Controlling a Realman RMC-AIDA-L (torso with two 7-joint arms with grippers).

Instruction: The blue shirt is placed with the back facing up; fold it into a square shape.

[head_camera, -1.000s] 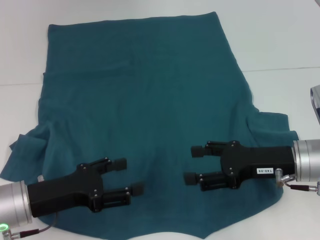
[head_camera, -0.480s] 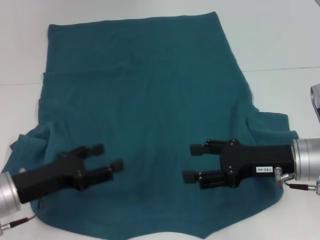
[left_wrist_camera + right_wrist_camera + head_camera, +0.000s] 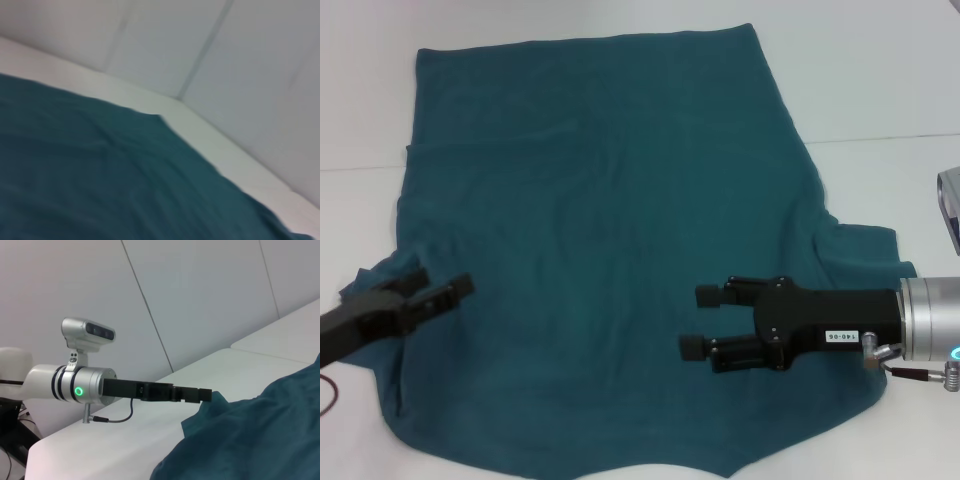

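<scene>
So count-wise: one shirt, two grippers, one table, that's the whole scene.

The shirt is a large dark teal-blue short-sleeved T-shirt of soft knit fabric (image 3: pixel 610 250), spread out flat on the plain white tabletop (image 3: pixel 880 90) and taking up most of the head view. Plain side is up, no lettering showing anywhere. The far hem edge runs pretty straight across, the two sides flare outward toward the robot, and the near edge dips into a shallow curve at the middle. There's a bunched, rumpled sleeve on the robot's left side and another crumpled one on the right, plus some soft wrinkles across the middle. Left wrist view (image 3: pixel 100 175) just shows a stretch of that same teal cloth with table beyond it.

The black two-fingered right gripper (image 3: pixel 702 320) hovers over the near right part of the shirt, pointing inward, jaws clearly apart with nothing between them. The black left gripper (image 3: pixel 440 291) sits at the left edge, right over the rumpled left sleeve; its fingers are wide apart, so they're not pinching any fabric. It shows from the side in the right wrist view (image 3: pixel 202 395) too, tip right at the cloth's edge.
</scene>
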